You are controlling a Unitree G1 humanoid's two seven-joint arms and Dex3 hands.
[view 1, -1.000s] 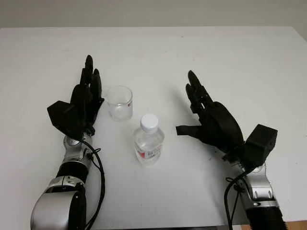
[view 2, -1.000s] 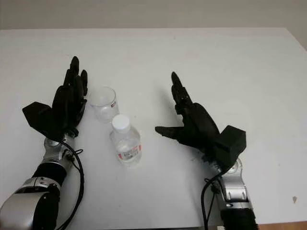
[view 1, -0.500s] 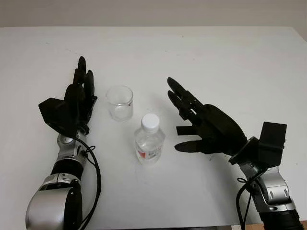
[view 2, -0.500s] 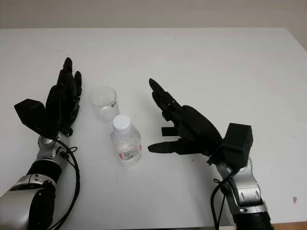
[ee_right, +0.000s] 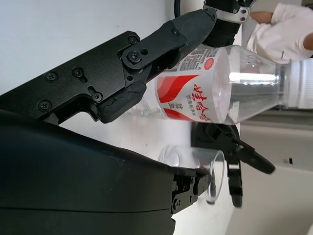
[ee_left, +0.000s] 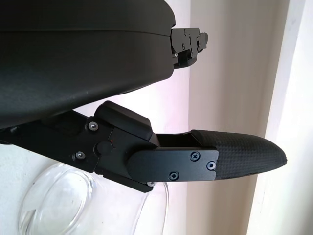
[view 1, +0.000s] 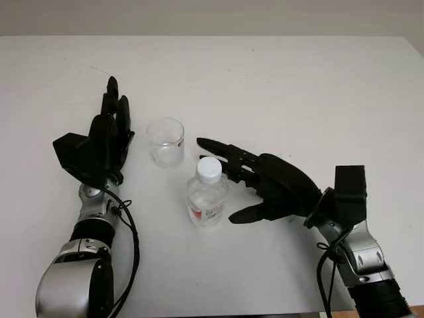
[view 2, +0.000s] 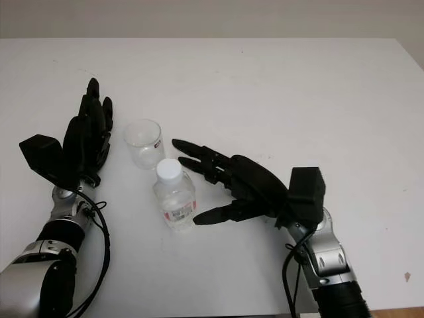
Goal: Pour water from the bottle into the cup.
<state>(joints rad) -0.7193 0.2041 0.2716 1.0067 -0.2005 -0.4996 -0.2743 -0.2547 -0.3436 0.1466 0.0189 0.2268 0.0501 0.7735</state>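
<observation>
Bottle (view 1: 207,193): clear, white cap, red-and-white label, upright mid-worktop (view 1: 318,86); water level hard to read. Cup (view 1: 165,141): clear, upright just behind it, contents unclear. Right hand (view 1: 265,185) open, flanking the bottle, not gripping. Left hand (view 1: 106,142) open, beside the cup.

A plain white table (view 1: 298,86) meets a pale wall (view 1: 212,16) along its far edge.
</observation>
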